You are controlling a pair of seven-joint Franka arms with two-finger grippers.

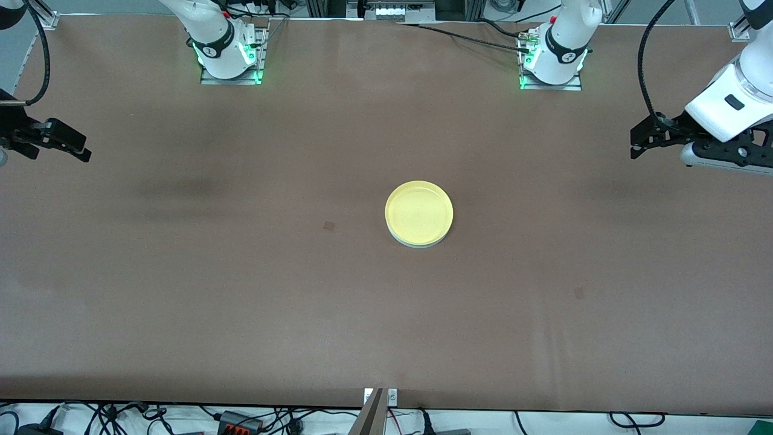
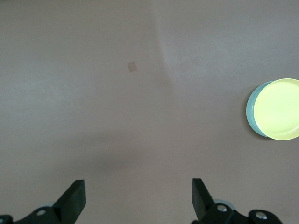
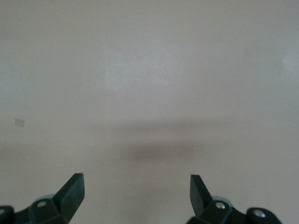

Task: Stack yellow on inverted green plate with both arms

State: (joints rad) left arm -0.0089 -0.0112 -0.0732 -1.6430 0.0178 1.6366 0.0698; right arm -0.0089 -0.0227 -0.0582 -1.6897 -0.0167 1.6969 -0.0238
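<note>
The yellow plate (image 1: 418, 211) sits stacked on the green plate (image 1: 423, 244) at mid-surface (image 1: 241, 290). The left tool (image 1: 641, 140) and right tool (image 1: 75, 148) hang over opposite ends, well apart from the stack.

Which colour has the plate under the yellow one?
Pale mint green, seen best in the left wrist view.

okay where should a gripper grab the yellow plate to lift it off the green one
Probably by the rim: the yellow plate lies flat and upright on the green plate, its low raised rim exposed all round. Come from above, one finger inside the rim, one outside. Both grippers are open and off to the table's ends.
</note>
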